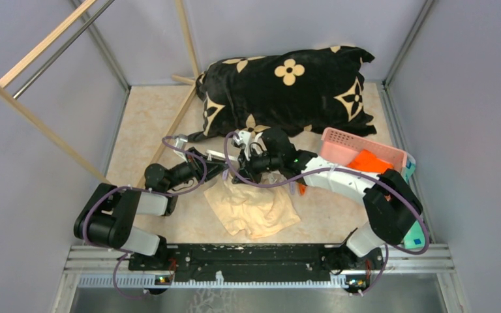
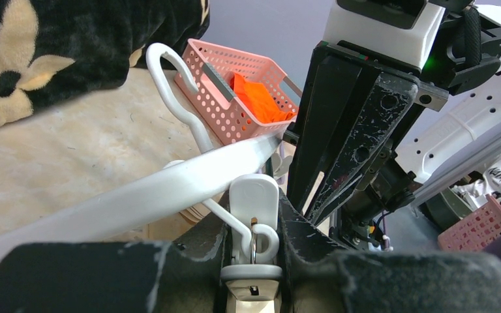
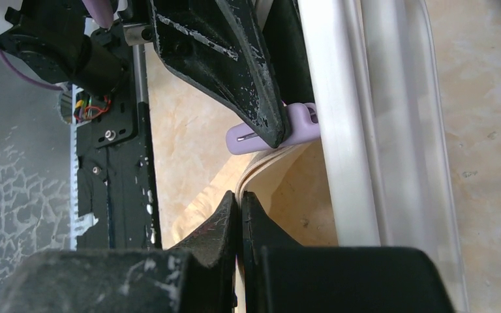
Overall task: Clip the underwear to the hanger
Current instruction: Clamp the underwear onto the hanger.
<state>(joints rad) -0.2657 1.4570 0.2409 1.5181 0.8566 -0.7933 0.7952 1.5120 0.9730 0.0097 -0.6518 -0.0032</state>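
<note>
Tabletop [image 1: 140, 124] of beige marbled stone, boxed in by plain grey walls. Nearest the arm bases, soft cream underwear [image 1: 258, 212] lies crumpled, its far edge held up. Right gripper [image 3: 240, 199] is pinched together on that edge. Left gripper [image 2: 251, 218] is clamped on a pale clip [image 2: 254, 192] under the smooth white hanger [image 2: 137, 195]. Farther right sits a pink perforated basket [image 1: 352, 139]. A plush black blanket [image 1: 280, 91] fills the back, and a wooden rack [image 1: 39, 45] leans at the left edge.

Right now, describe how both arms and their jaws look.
Both the left arm and the right arm have white links joined by black housings, with purple cables looping alongside. The jaws are black tapered wedges, scuffed with pale scratches.
</note>
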